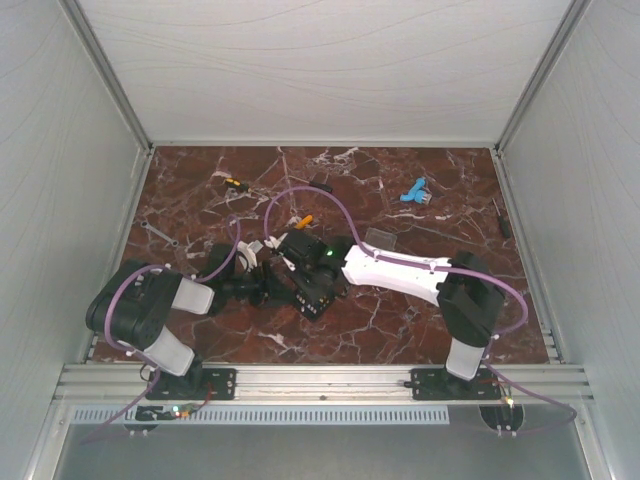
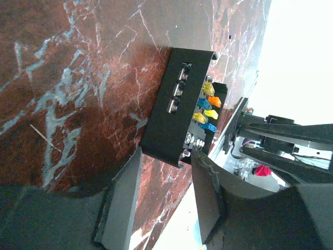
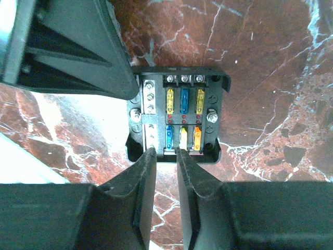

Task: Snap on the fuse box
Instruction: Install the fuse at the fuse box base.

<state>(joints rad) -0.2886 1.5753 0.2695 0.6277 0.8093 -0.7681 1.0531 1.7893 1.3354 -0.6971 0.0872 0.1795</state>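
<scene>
The fuse box (image 3: 177, 119) is a black square box with yellow, blue and orange fuses, lying flat and uncovered on the marble table. In the left wrist view the fuse box (image 2: 177, 109) has its near end level with the tips of my left gripper (image 2: 166, 155), which is open and straddles that end. My right gripper (image 3: 165, 152) has its fingers only narrowly apart, with nothing between them and their tips at the box's near edge. A left finger (image 3: 83, 57) lies along the box's left corner. In the top view both grippers meet mid-table and hide part of the box.
A clear square lid (image 1: 380, 238) lies right of the grippers. A blue part (image 1: 413, 192), a yellow-handled tool (image 1: 235, 183), an orange-tipped tool (image 1: 305, 220), a wrench (image 1: 160, 233) and a dark tool (image 1: 503, 216) lie around. White walls enclose the table.
</scene>
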